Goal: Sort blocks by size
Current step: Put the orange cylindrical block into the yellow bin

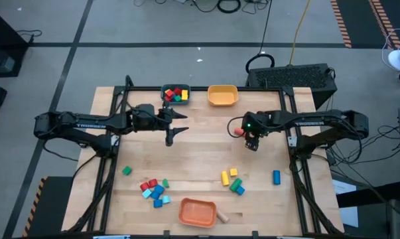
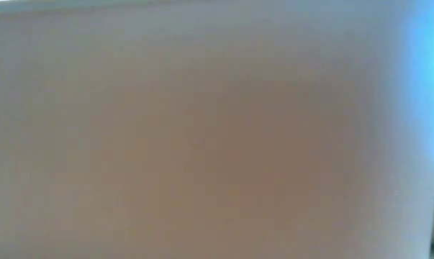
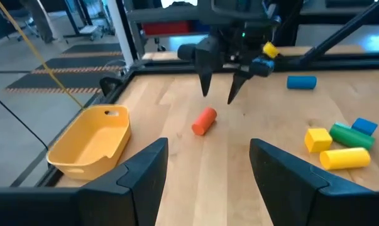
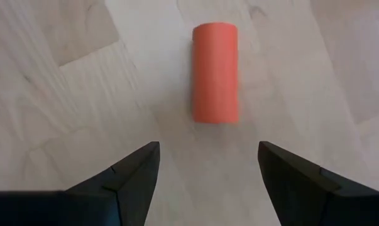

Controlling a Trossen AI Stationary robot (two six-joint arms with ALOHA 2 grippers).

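Observation:
An orange-red cylinder block (image 1: 238,131) lies on its side on the table, right of centre, and shows in the right wrist view (image 4: 215,72) and the left wrist view (image 3: 203,120). My right gripper (image 1: 253,144) hangs open just above the table beside it, pointing steeply down, and the block lies ahead of its fingertips (image 4: 208,163). My left gripper (image 1: 175,130) is open and empty, held above the table left of centre and pointing level toward the right. Other blocks lie loose near the front: a red and blue cluster (image 1: 154,189), a green one (image 1: 127,170), a yellow-green-blue group (image 1: 233,180) and a blue one (image 1: 276,176).
A teal bowl (image 1: 175,95) holding several blocks and a yellow bowl (image 1: 222,95) stand at the far edge. An orange bowl (image 1: 198,212) sits at the near edge with a plain wood block (image 1: 223,216) beside it. The low view shows only a pale blur.

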